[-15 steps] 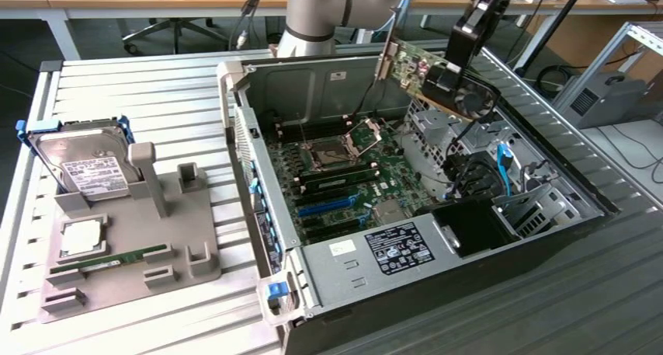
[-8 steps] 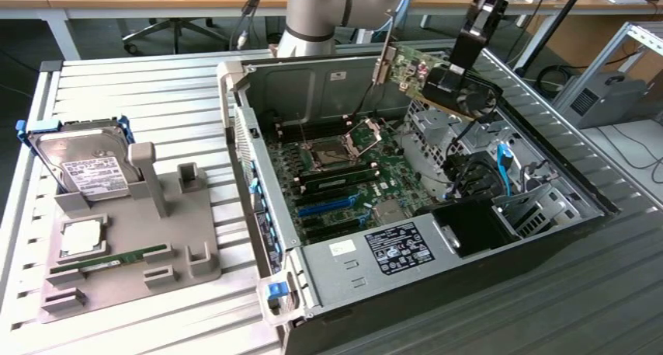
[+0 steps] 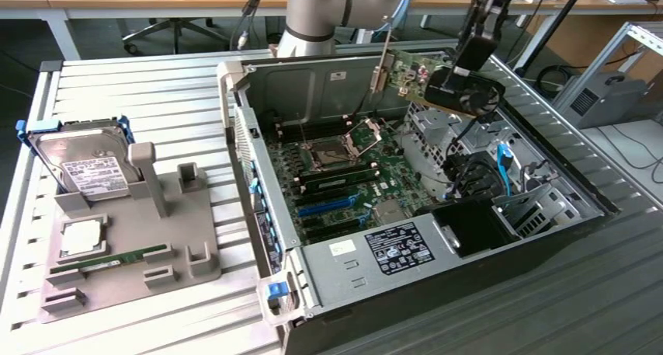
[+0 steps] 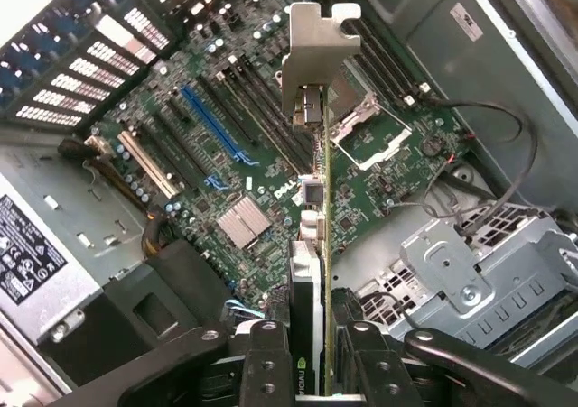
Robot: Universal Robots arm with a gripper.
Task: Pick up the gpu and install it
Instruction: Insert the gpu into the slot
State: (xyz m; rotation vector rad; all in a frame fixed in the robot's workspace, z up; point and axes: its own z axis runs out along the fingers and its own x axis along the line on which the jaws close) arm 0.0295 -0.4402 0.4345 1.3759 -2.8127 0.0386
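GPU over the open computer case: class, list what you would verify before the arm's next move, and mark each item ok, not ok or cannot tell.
1. Grip: the fingers clamp the gpu from both sides: ok.
2. Clearance: the gpu hangs above the motherboard, clear of it: ok.
3. Blue expansion slot free of cards: ok.
4. Cables: the black cable lies by the drive cage, off the blue expansion slot: ok.
5. Card edge lined up with the slot: cannot tell.
6. Card seated in the slot: not ok, it is in the air.
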